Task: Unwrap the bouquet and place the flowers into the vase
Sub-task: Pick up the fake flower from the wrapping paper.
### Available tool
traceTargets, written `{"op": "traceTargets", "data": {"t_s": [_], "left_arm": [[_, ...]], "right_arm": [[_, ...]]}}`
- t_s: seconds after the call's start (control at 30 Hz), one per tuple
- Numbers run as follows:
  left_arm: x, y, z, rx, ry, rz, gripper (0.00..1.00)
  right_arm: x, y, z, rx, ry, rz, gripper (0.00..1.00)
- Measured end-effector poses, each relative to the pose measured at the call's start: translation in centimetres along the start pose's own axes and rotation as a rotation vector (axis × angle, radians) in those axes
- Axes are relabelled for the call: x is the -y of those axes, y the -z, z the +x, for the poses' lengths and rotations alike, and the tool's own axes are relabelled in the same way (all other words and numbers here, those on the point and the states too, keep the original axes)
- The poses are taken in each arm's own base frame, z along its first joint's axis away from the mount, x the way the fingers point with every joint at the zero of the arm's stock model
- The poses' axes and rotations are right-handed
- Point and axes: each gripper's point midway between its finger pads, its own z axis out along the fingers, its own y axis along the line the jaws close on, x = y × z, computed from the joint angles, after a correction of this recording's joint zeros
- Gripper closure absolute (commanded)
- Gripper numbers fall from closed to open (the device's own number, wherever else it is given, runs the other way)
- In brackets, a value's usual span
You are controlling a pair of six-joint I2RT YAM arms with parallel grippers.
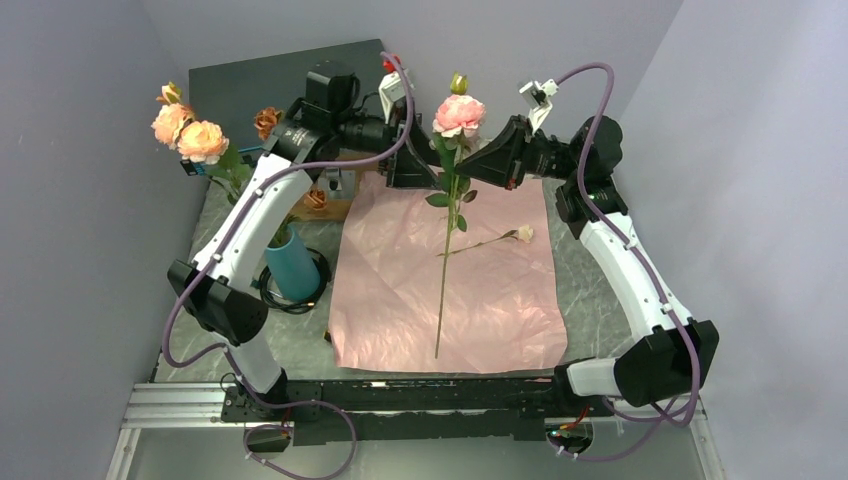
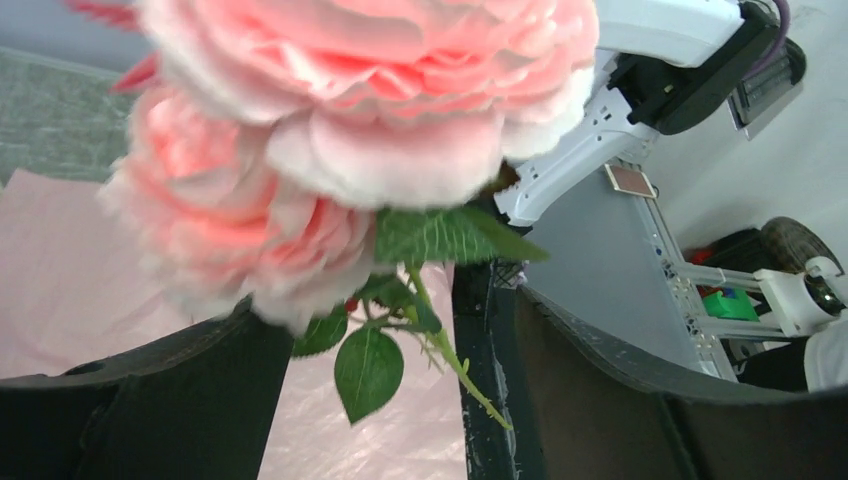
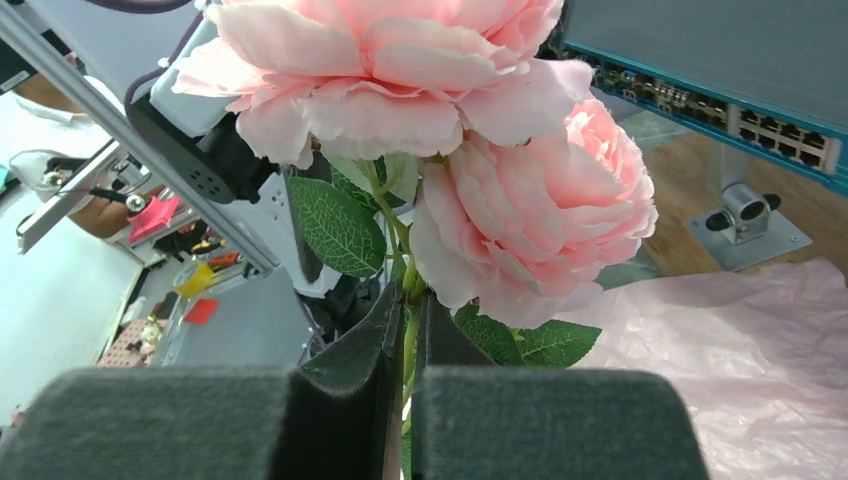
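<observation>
The bouquet's pink wrapping paper [image 1: 480,290] lies spread flat on the table. My right gripper [image 1: 478,163] [image 3: 410,300] is shut on the green stem of a pink rose [image 1: 459,113] [image 3: 400,60], held upright above the paper with its stem [image 1: 441,300] hanging down. My left gripper [image 1: 415,168] [image 2: 372,330] stands open, its fingers just short of the same stem, under the blooms [image 2: 350,90]. The teal vase [image 1: 293,265] stands at the left and holds peach roses [image 1: 190,130]. One small pale flower [image 1: 523,233] lies on the paper.
A black cable coil [image 1: 318,285] rings the vase's foot. A rust-brown rose [image 1: 267,120] and a brown box [image 1: 335,205] sit behind the vase. A dark board [image 1: 250,80] leans at the back. Grey walls close in on both sides.
</observation>
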Motion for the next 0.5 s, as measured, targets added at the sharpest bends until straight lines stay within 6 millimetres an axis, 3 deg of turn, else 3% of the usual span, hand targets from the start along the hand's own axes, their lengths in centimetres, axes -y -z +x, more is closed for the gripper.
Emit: {"op": "traceTargets", "data": {"t_s": [0.33, 0.43, 0.5], "left_arm": [[1.3, -3.0, 1.2, -0.014, 0.017, 0.073, 0.46], [1.1, -3.1, 1.1, -0.008, 0.026, 0.069, 0.61], [0.9, -3.1, 1.0, -0.001, 0.029, 0.064, 0.78]], "right_arm": [[-0.6, -0.9, -0.3, 0.014, 0.009, -0.005, 1.0], [-0.7, -1.0, -0.5, 0.021, 0.013, 0.0, 1.0], [-0.7, -1.2, -0.5, 0.025, 0.019, 0.002, 1.0]]}}
